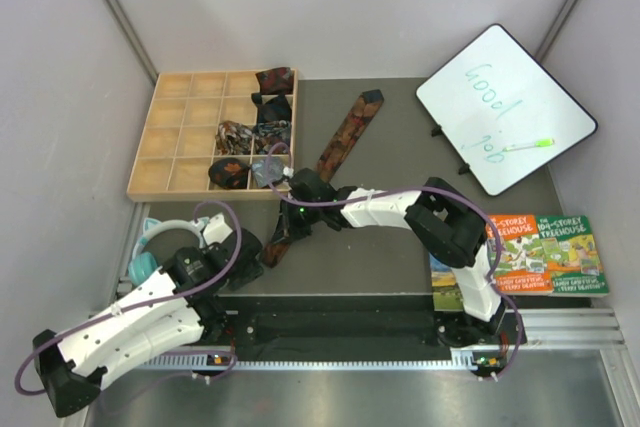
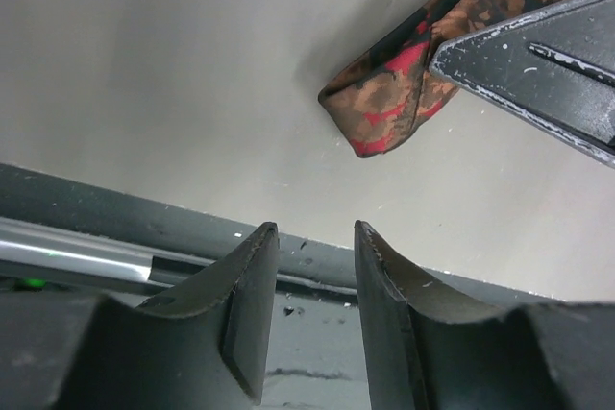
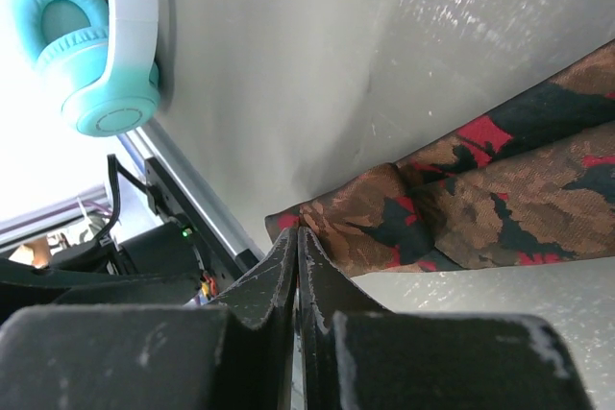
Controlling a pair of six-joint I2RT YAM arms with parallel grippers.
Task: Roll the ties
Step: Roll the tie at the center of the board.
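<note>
The right gripper (image 1: 285,229) sits on the near end of the long tie (image 1: 350,132); rolled ties (image 1: 275,79) fill the wooden tray's (image 1: 140,162) right-hand compartments.

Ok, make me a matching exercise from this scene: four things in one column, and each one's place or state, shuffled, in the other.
1. long tie
2. headphones
3. whiteboard
4. wooden tray

A. far right, green writing on it
B. far left, rolled ties in its right-hand compartments
C. teal and white, near left
D. folded end pinched in the right gripper jaws

Pairs: 1-D, 2-C, 3-A, 4-B
</note>
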